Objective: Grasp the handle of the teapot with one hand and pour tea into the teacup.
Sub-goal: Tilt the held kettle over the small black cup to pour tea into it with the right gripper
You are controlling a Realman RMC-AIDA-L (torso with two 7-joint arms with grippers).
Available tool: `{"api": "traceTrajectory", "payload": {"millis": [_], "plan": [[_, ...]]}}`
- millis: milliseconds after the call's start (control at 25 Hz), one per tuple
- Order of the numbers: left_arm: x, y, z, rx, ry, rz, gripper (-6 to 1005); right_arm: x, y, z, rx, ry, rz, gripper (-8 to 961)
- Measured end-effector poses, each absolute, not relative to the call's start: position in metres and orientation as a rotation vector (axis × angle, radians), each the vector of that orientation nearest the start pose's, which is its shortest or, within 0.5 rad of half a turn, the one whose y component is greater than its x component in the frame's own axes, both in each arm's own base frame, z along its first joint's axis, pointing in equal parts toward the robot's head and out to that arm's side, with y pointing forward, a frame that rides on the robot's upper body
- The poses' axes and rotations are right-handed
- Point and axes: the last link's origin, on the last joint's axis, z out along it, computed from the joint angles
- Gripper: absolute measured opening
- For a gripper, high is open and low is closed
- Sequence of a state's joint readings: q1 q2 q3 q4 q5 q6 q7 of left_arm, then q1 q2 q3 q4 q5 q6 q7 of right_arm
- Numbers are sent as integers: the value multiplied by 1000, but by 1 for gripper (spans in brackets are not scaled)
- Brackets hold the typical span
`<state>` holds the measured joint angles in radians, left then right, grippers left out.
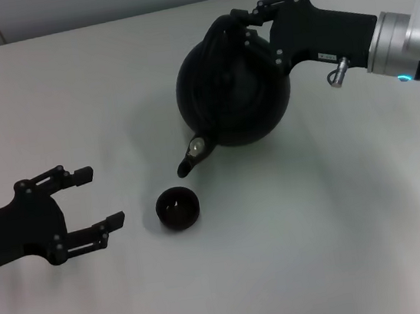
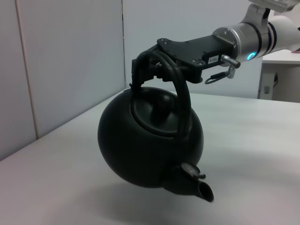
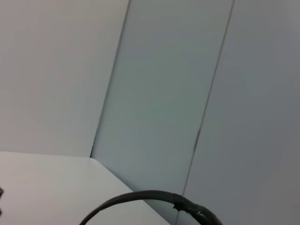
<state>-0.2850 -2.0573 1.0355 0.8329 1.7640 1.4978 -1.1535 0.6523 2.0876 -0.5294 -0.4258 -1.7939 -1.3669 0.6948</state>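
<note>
So right now my right pincer (image 1: 243, 25) is clamped on the handle (image 2: 180, 101) of the teapot (image 1: 232, 92), holding it off the bench (image 1: 343, 225) and tipped, with the spout (image 1: 192, 155) pointing down and toward the near left. In the left wrist view you can see the pot hanging clear of the surface, lid knob leaning toward the spout side. The teacup (image 1: 178, 208) sits on the bench just near of the spout tip, a touch to its left, not quite under it as far as I can judge from the head view.

My left pincer (image 1: 85, 208) is parked at the near left, fingers apart, holding nothing, well clear of the cup.

How I'd do this bit well: line the spout mouth up over the middle of the cup before tipping any further, then rotate slowly about the handle so the stream doesn't overshoot the rim. Keep the grip firm, since a hoop handle probably wants to swing. I can't see any tea flowing yet.
</note>
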Motion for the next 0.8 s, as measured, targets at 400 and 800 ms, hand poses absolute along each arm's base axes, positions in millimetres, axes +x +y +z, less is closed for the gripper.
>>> {"api": "traceTrajectory", "payload": {"millis": [400, 800], "plan": [[-282, 293, -3, -2742, -269, -570, 830, 236, 380, -4, -2379, -43, 715, 132], [-279, 294, -3, -2746, -291, -577, 830, 232, 380, -5, -2406, -119, 677, 131]]}}
